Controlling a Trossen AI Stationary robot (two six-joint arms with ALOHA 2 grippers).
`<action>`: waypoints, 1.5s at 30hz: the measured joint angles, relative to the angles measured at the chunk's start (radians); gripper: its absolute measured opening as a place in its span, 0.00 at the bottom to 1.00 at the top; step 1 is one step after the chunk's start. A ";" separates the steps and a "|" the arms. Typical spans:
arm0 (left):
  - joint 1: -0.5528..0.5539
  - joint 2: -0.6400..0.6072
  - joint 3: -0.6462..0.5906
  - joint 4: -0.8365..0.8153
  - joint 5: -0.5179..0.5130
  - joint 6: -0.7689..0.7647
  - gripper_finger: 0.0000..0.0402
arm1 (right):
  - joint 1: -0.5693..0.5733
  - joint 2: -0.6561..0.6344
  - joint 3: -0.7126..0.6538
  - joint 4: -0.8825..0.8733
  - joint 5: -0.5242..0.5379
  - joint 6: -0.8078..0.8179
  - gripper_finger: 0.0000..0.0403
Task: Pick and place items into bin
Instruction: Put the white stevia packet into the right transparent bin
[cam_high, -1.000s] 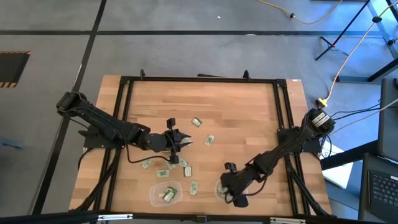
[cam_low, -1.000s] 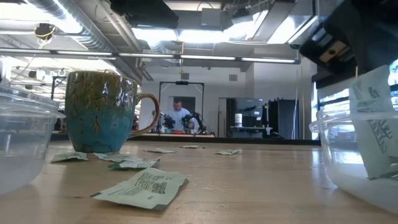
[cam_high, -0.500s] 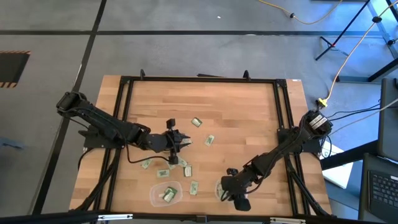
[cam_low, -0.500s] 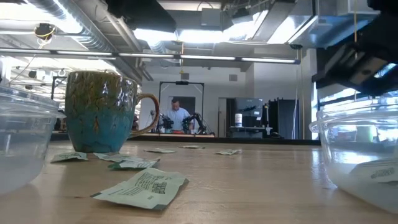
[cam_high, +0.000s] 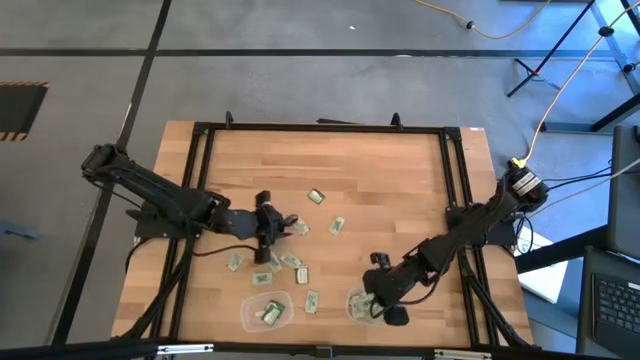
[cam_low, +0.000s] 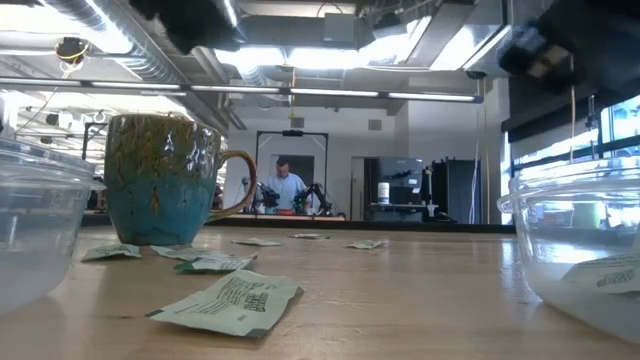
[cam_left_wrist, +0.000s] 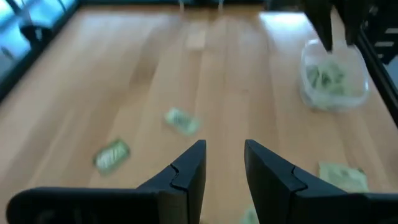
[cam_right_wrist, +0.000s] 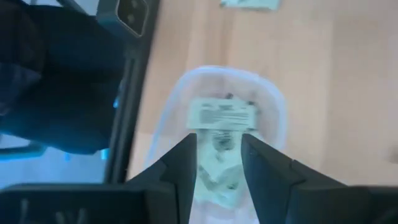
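Packets (cam_high: 291, 261): pale green and white, dark print too small to read. About eight lie loose on the table (cam_high: 400, 190), ahead of and beside the left gripper (cam_left_wrist: 222, 163), fingers parted, empty.

Clear bins, two: one (cam_high: 266, 310) holds packets; the other (cam_right_wrist: 224, 134), directly beyond the right gripper (cam_right_wrist: 219, 155) fingertips, holds several. Right fingers apart, holding nothing.

Mug (cam_low: 165, 180): one, teal-brown.
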 joint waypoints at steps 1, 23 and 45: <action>0.000 -0.015 0.000 -0.039 0.008 -0.030 0.26 | -0.009 -0.016 -0.004 -0.003 0.014 -0.021 0.32; -0.128 -0.079 0.000 -0.319 0.157 -0.260 0.26 | -0.349 -0.116 -0.264 0.433 0.175 -0.486 0.32; -0.170 -0.078 0.000 -0.335 0.242 -0.329 0.26 | -0.538 0.187 -0.263 0.493 0.168 -0.434 0.21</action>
